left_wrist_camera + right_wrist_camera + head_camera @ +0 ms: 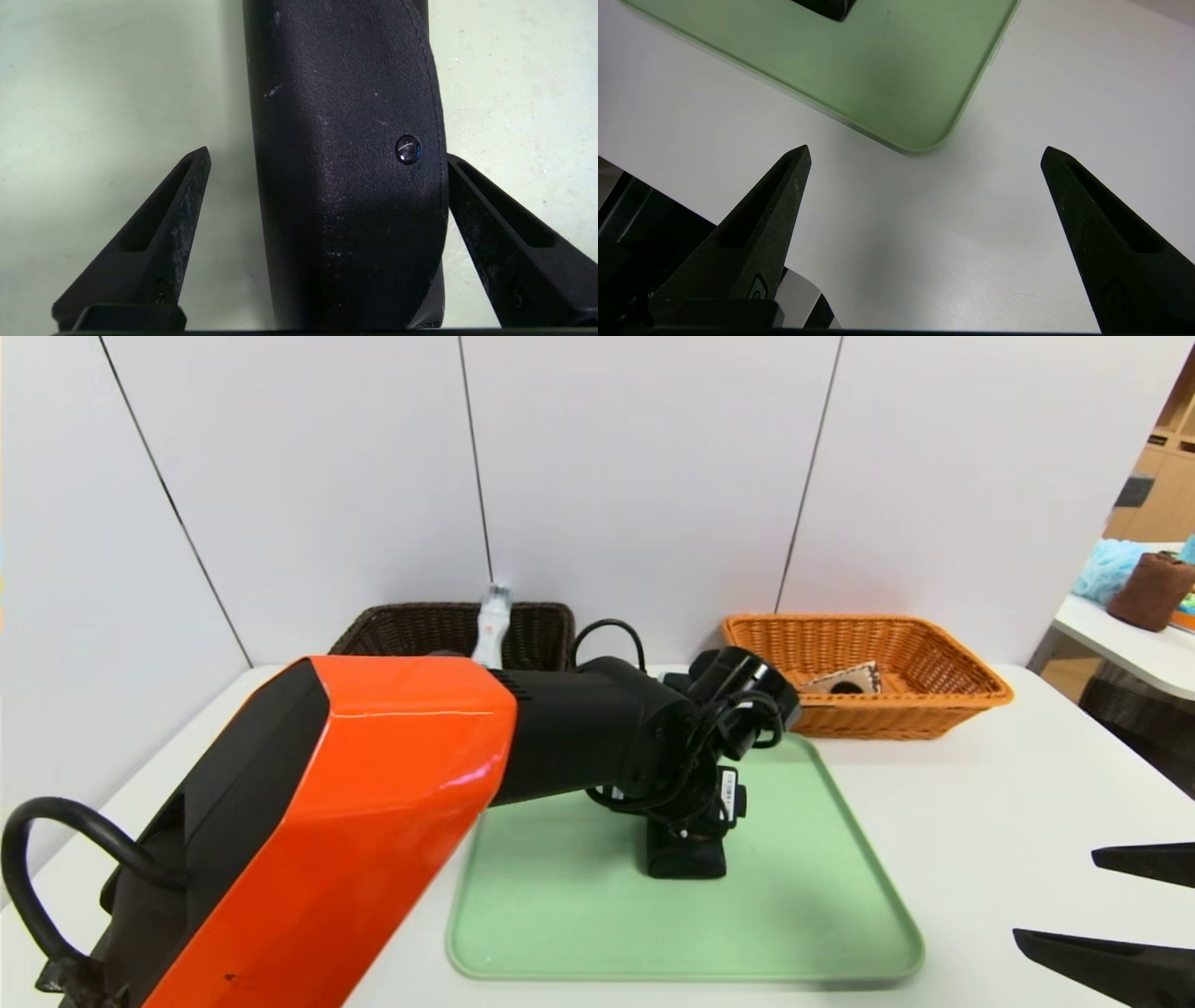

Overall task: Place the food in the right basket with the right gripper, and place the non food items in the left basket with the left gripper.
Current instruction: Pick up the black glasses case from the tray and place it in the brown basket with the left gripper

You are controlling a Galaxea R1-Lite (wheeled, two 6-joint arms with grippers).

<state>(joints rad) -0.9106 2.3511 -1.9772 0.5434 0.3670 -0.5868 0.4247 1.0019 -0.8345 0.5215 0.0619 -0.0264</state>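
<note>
A black leather case (pixel 345 163) with a small stud lies on the green tray (pixel 812 933). My left gripper (pixel 327 156) is down over it and open. One finger (pixel 490 224) touches the case's stitched edge; the other finger (pixel 177 219) stands apart from it. In the head view the left arm's wrist covers most of the case (pixel 686 861). A white bottle (pixel 492 625) stands in the dark brown left basket (pixel 411 625). The orange right basket (pixel 934 709) holds a food packet (pixel 854 679). My right gripper (pixel 1057 896) hovers open and empty over the table, near the tray's corner (pixel 924 140).
The white wall panels rise right behind both baskets. A side table at the far right carries a brown rolled towel (pixel 1153 590) and a blue cloth (pixel 1111 565). The table's front edge shows close under the right gripper (pixel 654 186).
</note>
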